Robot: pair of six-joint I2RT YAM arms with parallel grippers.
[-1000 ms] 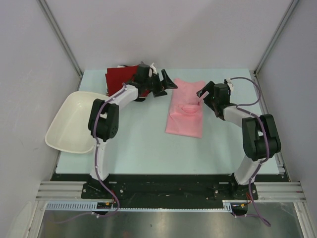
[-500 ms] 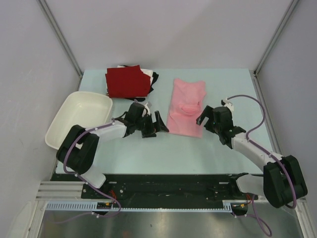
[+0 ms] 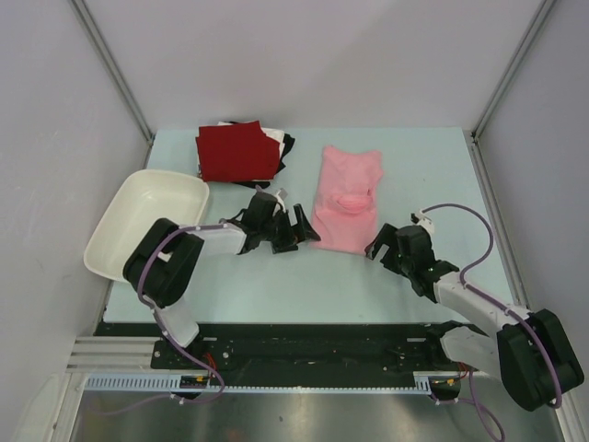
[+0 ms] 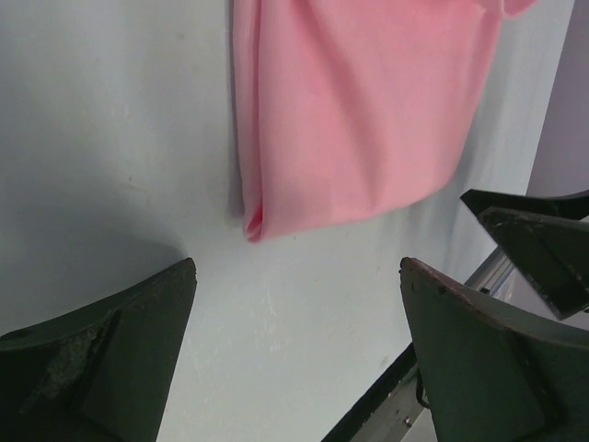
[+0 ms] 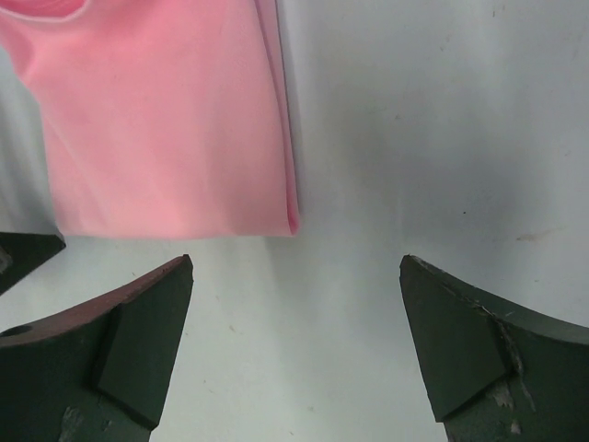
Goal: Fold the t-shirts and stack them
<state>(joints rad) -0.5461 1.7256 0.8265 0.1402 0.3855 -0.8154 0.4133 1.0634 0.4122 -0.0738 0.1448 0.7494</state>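
The pink t-shirt (image 3: 347,198) lies folded into a long strip on the table (image 3: 423,184). The left gripper (image 3: 299,234) sits near its near-left corner and the right gripper (image 3: 378,242) near its near-right corner. Both have their jaws wide apart and hold nothing. A dark red shirt (image 3: 236,153) tops the folded stack at the far left, beyond a white tub (image 3: 147,226).
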